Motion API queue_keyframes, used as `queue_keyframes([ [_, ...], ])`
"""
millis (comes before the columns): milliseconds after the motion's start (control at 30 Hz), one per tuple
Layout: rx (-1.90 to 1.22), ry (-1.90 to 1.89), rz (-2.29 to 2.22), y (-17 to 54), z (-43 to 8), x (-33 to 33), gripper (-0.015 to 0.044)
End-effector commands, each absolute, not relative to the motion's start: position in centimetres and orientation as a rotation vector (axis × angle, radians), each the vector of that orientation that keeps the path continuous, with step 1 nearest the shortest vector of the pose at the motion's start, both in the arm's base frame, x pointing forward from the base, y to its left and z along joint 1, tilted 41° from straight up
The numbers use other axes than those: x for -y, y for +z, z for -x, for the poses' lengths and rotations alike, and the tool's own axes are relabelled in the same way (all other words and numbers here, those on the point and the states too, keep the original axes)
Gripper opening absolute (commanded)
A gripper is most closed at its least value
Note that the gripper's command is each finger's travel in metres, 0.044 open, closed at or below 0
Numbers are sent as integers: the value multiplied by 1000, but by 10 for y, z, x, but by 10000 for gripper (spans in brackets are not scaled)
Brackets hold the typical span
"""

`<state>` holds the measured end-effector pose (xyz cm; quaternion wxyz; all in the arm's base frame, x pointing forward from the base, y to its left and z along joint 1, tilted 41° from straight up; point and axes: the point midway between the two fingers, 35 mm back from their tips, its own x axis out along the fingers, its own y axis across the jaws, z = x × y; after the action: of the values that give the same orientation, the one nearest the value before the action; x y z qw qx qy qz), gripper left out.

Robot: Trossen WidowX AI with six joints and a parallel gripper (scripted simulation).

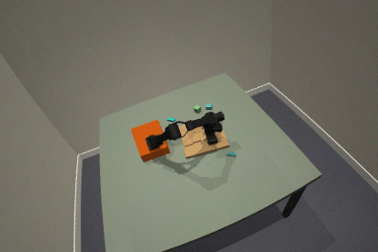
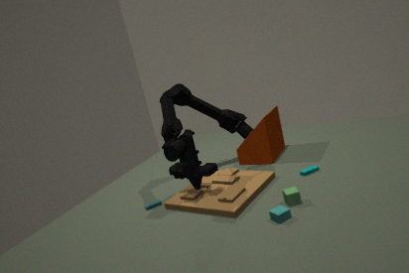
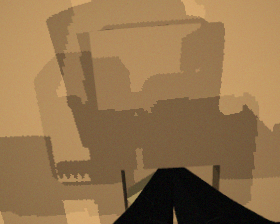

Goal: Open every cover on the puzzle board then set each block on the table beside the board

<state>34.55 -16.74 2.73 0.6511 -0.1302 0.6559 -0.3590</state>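
While shut, pincer [image 1: 211,142] [image 2: 199,187] [image 3: 169,171] overhangs board [image 1: 206,152] [image 2: 201,209] [image 3: 259,55]

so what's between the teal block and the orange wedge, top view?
In the top view, the green block and cyan bar.

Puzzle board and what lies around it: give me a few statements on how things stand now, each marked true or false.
1. The claw is shut with nothing in it. True.
2. The green block sits on the puzzle board. False: it rests on the table beside it.
3. The arm reaches out from the orange wedge. True.
4. The claw is over the table, well away from the board. False: it is down over the board.
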Motion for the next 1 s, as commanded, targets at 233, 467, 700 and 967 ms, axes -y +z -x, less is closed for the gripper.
queue_keyframes([
  [233,-1485,-816,302,30,-357,172,0],
  [467,-1485,-816,302,34,-360,169,0],
  [700,-1485,-815,301,41,-362,163,0],
  [967,-1485,-815,300,49,-365,157,0],
])
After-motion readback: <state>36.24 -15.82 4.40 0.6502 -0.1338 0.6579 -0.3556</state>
